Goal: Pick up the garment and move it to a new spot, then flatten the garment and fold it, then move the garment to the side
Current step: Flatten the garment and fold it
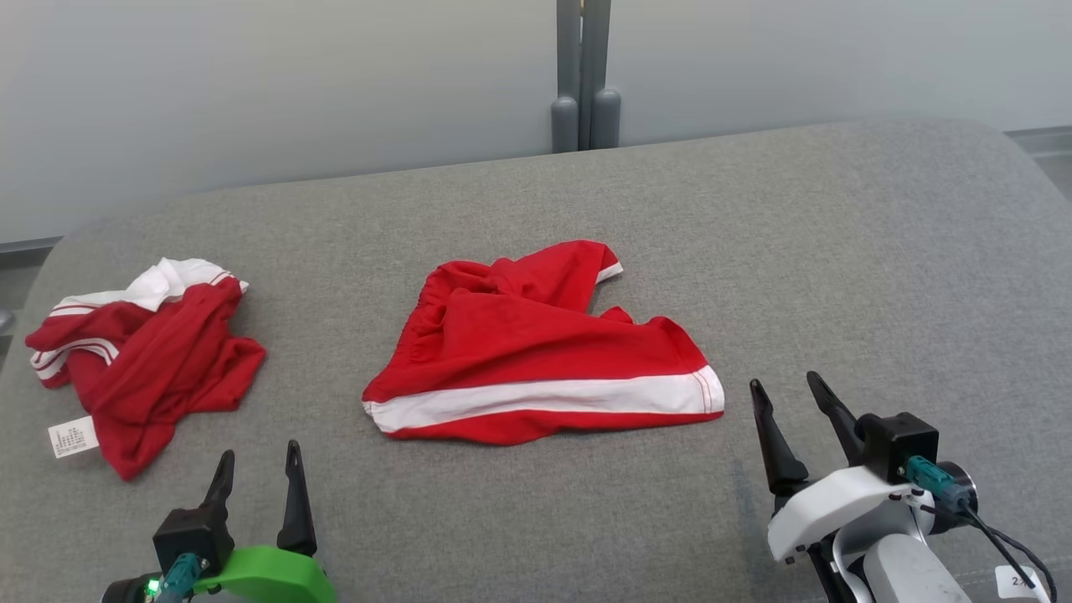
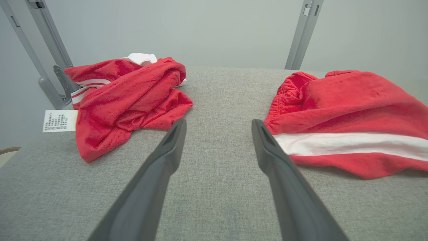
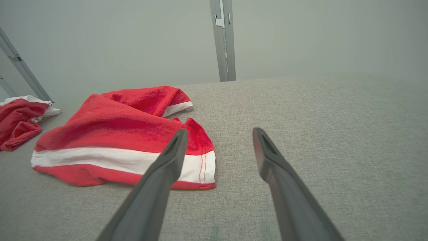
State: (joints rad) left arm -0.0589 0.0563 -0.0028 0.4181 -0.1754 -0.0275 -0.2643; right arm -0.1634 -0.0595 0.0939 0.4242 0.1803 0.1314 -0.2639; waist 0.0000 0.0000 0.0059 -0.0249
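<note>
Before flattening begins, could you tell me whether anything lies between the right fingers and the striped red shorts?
Nothing visible does: bare grey padding lies between the right gripper and the striped red shorts; the crumpled red garment sits far left.

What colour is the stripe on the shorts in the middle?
White, on red shorts; the stripe shows best in the head view.

Both jaws wide apart

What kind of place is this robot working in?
Likely a lab test bay: grey fabric-covered work surface, bare pale wall with a grey metal post, crumpled red-and-white shorts and a second red-and-white garment.
</note>
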